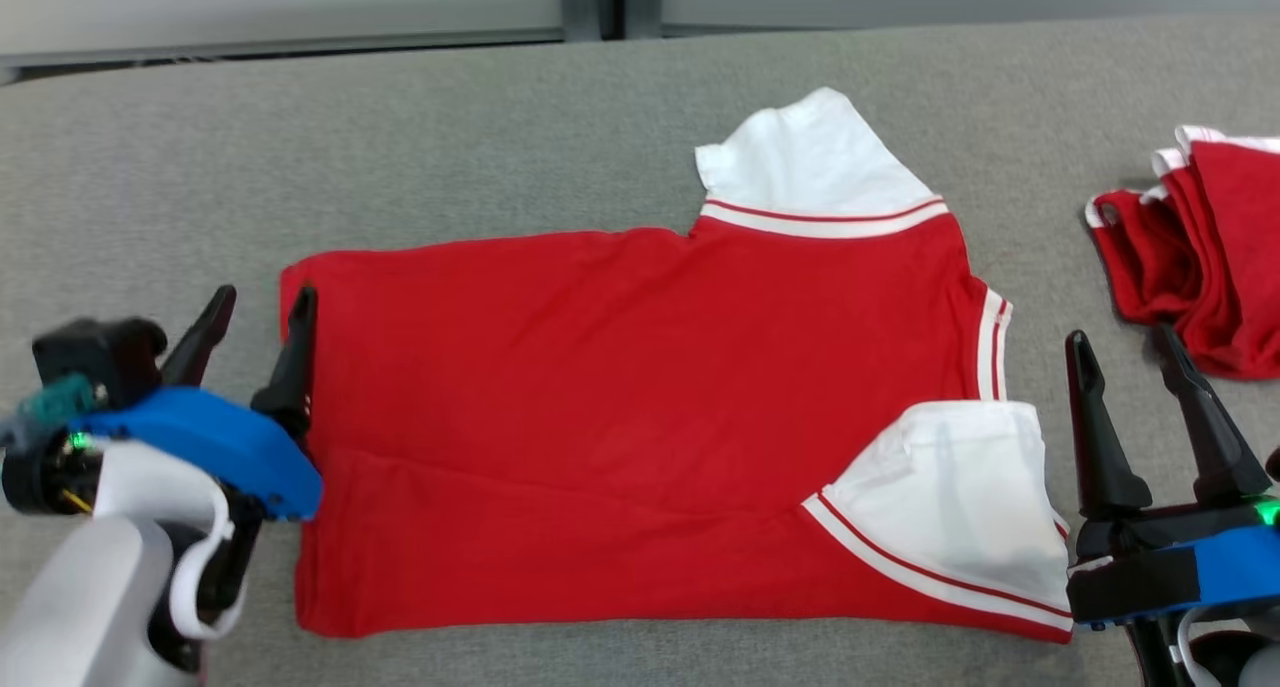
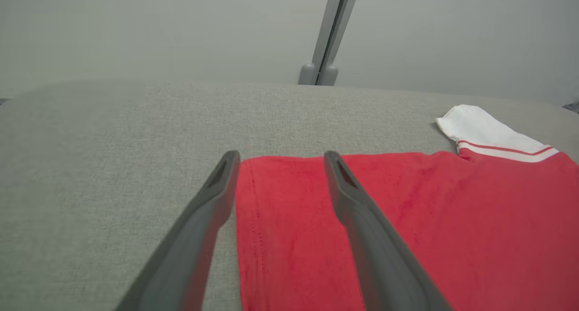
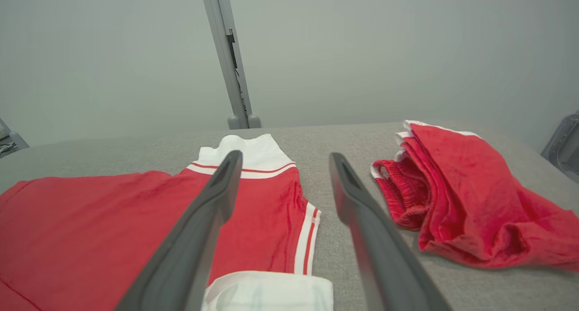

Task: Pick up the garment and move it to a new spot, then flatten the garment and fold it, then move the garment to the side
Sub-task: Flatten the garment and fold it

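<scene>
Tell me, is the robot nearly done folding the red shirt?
Done: the red shirt lies flat, its near sleeve folded in. In hand: nothing; the left gripper and right gripper hang open at its ends. Left: fold the rest, move it aside.

Both arms reach forward, the left gripper (image 1: 265, 297) at lower left and the right gripper (image 1: 1121, 337) at lower right, each with its two long dark fingers spread wide, the pale left forearm (image 1: 80, 597) angled up from the corner.
</scene>
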### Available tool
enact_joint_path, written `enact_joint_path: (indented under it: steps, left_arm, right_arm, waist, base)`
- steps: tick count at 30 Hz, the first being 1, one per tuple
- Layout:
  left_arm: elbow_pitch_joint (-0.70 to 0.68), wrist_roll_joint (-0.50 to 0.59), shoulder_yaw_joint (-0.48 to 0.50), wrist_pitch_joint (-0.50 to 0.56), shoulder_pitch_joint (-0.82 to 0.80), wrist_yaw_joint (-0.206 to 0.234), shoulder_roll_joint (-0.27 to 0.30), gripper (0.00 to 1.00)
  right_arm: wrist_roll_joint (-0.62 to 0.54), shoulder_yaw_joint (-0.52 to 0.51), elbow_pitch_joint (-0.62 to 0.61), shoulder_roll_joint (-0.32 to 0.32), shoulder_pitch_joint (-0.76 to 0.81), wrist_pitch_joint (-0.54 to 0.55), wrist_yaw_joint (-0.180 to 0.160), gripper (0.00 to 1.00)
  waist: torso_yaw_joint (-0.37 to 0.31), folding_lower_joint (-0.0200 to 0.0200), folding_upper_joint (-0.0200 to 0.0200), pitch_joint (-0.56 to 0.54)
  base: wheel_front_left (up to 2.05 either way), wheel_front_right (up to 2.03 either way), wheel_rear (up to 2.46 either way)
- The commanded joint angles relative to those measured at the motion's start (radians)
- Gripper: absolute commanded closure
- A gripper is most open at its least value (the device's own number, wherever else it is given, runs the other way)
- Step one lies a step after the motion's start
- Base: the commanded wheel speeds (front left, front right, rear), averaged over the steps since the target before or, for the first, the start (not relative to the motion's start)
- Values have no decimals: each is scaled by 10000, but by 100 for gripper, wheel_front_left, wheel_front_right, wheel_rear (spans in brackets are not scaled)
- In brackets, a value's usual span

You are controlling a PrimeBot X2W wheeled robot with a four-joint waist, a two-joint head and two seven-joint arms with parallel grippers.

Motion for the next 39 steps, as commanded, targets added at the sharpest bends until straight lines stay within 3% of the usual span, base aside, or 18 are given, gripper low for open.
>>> enact_joint_path:
  steps: [1,11,20,21,22,23,30,39]
  left_arm:
    - [247,-167,22,184,-357,-140,30,0]
    - [3590,-1639,256,2035,-2564,-1479,149,0]
    - [5643,-2403,108,3243,-3617,-2296,-3,0]
    - [5790,-2452,15,3431,-3649,-2378,-44,23]
    - [5930,-2455,-89,3600,-3673,-2431,-52,72]
    - [6006,-2540,-155,3722,-3691,-2490,-88,100]
    - [6021,-2502,-531,3763,-4006,-2666,-123,100]
    - [5436,-2336,-817,3333,-5298,-2733,-522,100]
  right_arm:
    - [54,26,34,-3,-179,-97,1,0]
    - [261,259,565,40,-521,-514,1,0]
    - [316,366,1031,47,-966,-614,1,0]
    - [336,369,1098,43,-1053,-621,1,0]
    - [381,387,1176,12,-1163,-614,1,0]
    - [414,399,1275,-67,-1315,-598,1,0]
    - [934,527,2527,-994,-3229,-404,1,0]
    - [1887,1478,5647,-1999,-7067,690,1,0]
  waist:
    - [-62,-2,-1,111]
    - [-628,-2,-1,995]
    - [-773,-2,-1,1422]
    - [-781,-2,-1,1445]
    - [-791,-2,-1,1463]
    - [-801,-2,-1,1479]
    - [-573,-2,-1,1522]
    - [367,-2,-1,2282]
  base:
    - [0,0,0]
    - [0,0,0]
    - [0,0,0]
    - [0,0,0]
    - [0,0,0]
    - [0,0,0]
    - [0,0,0]
    - [0,0,0]
